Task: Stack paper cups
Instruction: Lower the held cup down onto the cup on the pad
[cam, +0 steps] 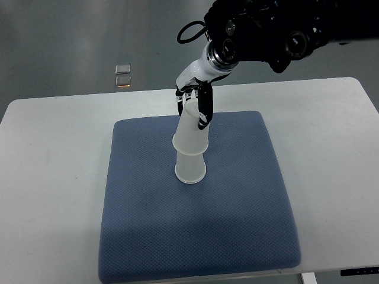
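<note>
Two white paper cups stand upside down near the middle of the blue mat [237, 225]. The upper cup [190, 133] sits over the lower cup [190, 167], whose rim rests on the mat. My right hand [194, 103] comes in from the upper right, its arm black with a white wrist. Its fingers are curled around the top of the upper cup, one black finger running down the cup's right side. The left arm does not show.
The mat lies on a white table [53, 177]. Two small pale squares [123, 75] lie on the grey floor beyond the table's far edge.
</note>
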Tool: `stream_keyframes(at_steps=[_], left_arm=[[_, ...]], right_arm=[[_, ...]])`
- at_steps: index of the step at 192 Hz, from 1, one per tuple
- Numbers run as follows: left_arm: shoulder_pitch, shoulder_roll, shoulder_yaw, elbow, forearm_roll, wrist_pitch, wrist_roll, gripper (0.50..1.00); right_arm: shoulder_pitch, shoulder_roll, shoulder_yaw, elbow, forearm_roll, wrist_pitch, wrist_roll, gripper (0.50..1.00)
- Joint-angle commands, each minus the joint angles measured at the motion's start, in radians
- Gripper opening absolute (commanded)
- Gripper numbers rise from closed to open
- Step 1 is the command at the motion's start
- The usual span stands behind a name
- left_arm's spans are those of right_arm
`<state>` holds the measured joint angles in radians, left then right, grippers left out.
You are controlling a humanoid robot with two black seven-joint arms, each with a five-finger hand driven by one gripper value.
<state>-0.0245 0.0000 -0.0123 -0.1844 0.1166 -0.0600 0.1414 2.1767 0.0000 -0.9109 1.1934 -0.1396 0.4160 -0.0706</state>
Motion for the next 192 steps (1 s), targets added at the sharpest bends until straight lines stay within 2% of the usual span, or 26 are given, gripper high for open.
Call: stream_keyframes(at_steps=[1, 87, 192], left_arm=[[0.0, 0.0, 0.0, -0.001, 0.0, 0.0, 0.0, 1.0], [0.0, 0.0, 0.0, 0.0, 0.0, 0.0, 0.0, 1.0], [0.0, 0.0, 0.0, -0.001, 0.0, 0.0, 0.0, 1.0]], right_arm=[[-0.006, 0.0, 0.0, 0.0, 0.0, -0.002, 0.0, 0.754], [-0.04, 0.0, 0.0, 0.002, 0.005, -0.042, 0.0, 0.78], [-0.083, 0.0, 0.0, 0.002, 0.041, -0.074, 0.0, 0.787]])
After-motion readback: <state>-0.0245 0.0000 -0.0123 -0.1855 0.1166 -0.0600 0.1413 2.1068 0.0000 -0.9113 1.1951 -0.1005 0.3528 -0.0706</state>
